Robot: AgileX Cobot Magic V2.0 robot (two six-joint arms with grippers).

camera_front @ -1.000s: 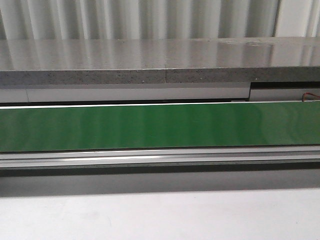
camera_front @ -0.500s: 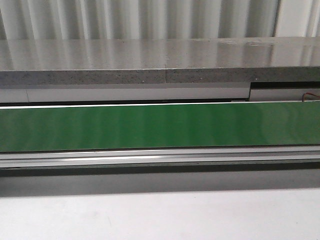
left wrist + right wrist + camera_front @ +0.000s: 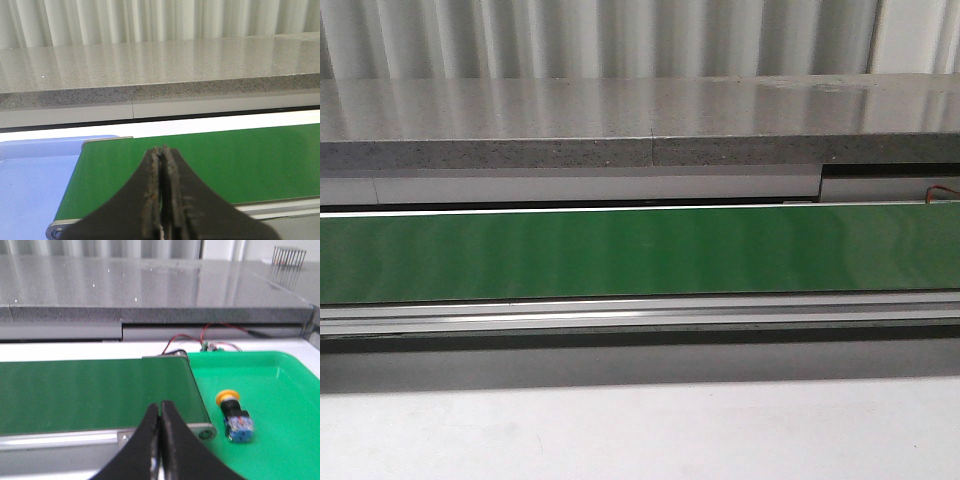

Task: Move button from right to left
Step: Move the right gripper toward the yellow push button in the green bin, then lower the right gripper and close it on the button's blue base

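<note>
The button lies on its side in a green tray beside the end of the green belt; it has a yellow cap, black collar and blue block. It shows only in the right wrist view. My right gripper is shut and empty, over the belt's near rail, apart from the button. My left gripper is shut and empty, over the other end of the belt. In the front view the belt is bare, and neither gripper nor the button shows.
A blue tray sits at the belt's end in the left wrist view. A grey stone ledge runs behind the belt. Red wires lie behind the green tray. An aluminium rail runs along the belt's front.
</note>
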